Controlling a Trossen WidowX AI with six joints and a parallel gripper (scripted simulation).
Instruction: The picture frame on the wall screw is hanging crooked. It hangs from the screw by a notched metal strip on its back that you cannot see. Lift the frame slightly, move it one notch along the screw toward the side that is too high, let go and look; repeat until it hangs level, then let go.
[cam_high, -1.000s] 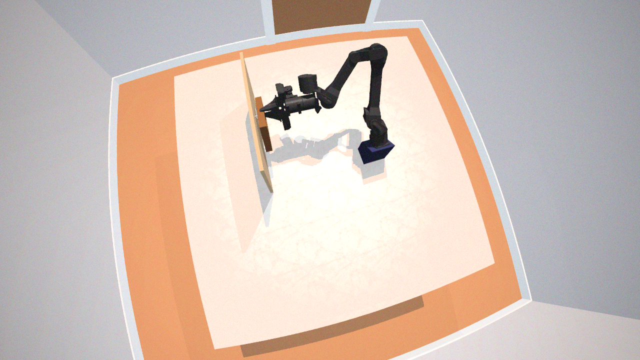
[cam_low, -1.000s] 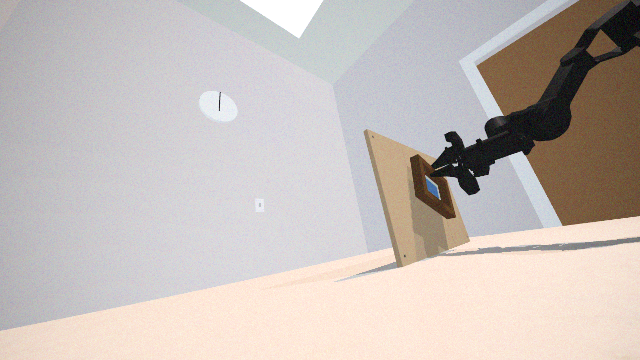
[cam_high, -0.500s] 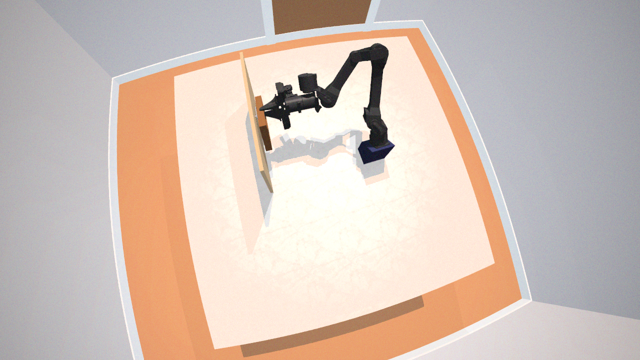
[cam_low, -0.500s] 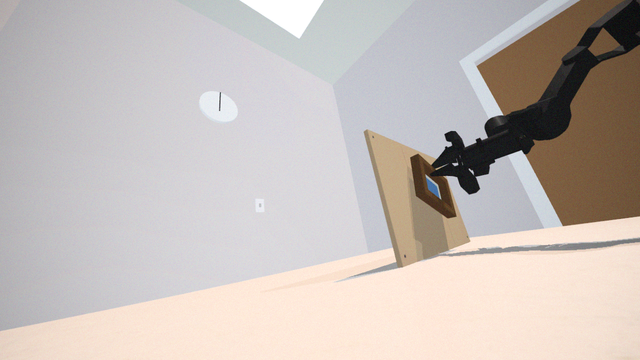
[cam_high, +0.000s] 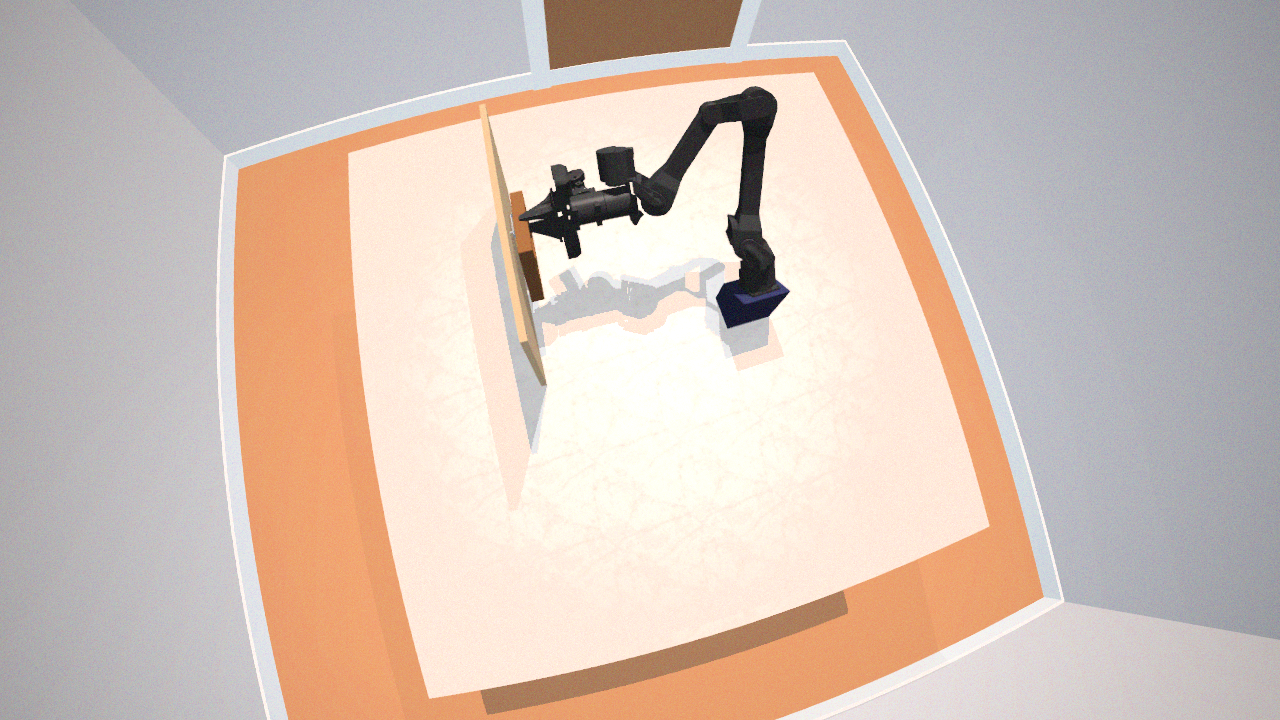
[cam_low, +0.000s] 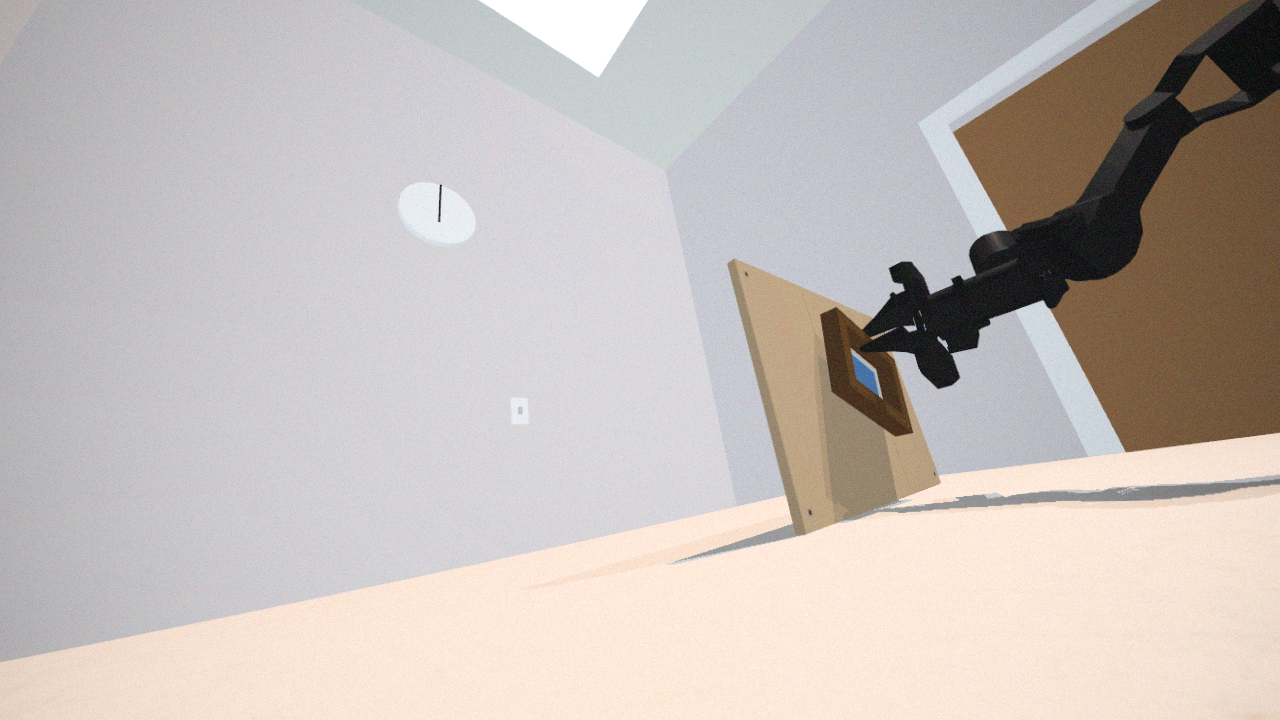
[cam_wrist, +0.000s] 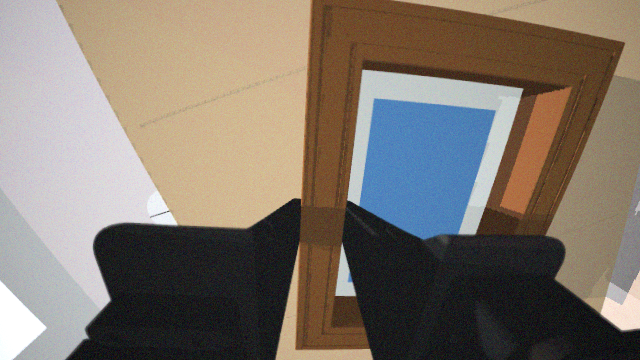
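Observation:
The brown picture frame (cam_high: 538, 275) (cam_low: 831, 351) (cam_wrist: 327, 125) with a blue picture (cam_low: 865, 374) (cam_wrist: 425, 165) is in front of the upright tan board (cam_high: 494, 161) (cam_low: 769, 358) (cam_wrist: 225, 155). It looks tilted against the board's edges, its far end, toward the door, lower in the exterior view. My gripper (cam_high: 526, 222) (cam_low: 862, 341) (cam_wrist: 320, 208) is shut on the frame's top bar, one finger above it and one inside the opening. The bar shows between the fingertips in the wrist view. The screw and the notched strip are hidden behind the frame.
The board stands on the pale table top (cam_high: 671, 501) (cam_low: 1029, 617). The arm reaches in from its dark blue base (cam_high: 750, 307). A brown door (cam_high: 640, 31) (cam_low: 1190, 268), a round clock (cam_low: 420, 210) and a wall switch (cam_low: 519, 419) are in the background.

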